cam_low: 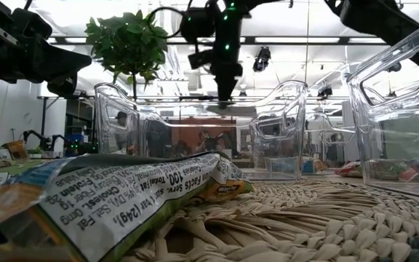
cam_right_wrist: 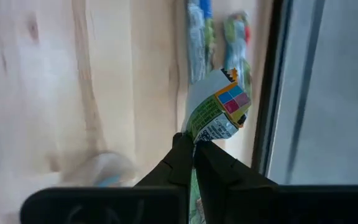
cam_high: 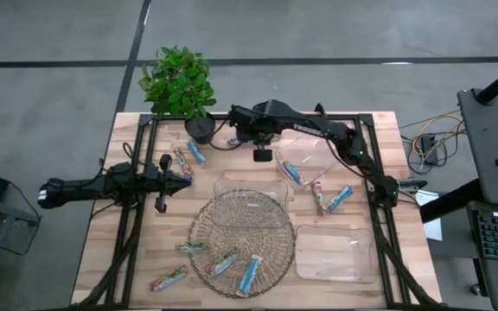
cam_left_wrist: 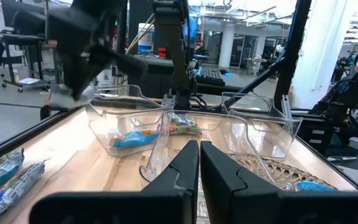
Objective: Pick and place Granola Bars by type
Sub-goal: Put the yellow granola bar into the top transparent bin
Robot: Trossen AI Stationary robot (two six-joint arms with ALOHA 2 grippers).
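Granola bars lie scattered. Two [cam_high: 188, 157] are by the plant pot, a blue one [cam_high: 292, 174] sits in the far clear tray, and two [cam_high: 329, 199] lie right of the centre tray. Three [cam_high: 223, 262] rest on the wicker mat, with one [cam_high: 169, 278] off its near-left edge. My right gripper [cam_high: 262, 155] hangs over the far middle of the table, shut on a green-silver bar [cam_right_wrist: 219, 106]. My left gripper [cam_high: 164, 178] is shut at the table's left; in the left wrist view its fingers [cam_left_wrist: 199, 163] hold nothing. My right gripper pinches the green-silver bar between its two fingertips [cam_right_wrist: 185, 155] around the bar's middle. The bar is lifted clear of the table and sticks out past the fingers. The far end, with its coloured squares [cam_right_wrist: 232, 101], is free.
Three clear trays stand on the table: centre [cam_high: 249, 188], far right [cam_high: 318, 155] and near right [cam_high: 335, 255]. The wicker mat [cam_high: 206, 216] lies near the middle. A potted plant [cam_high: 178, 82] stands at the far left, and dark frame rails [cam_high: 137, 173] run along both sides.
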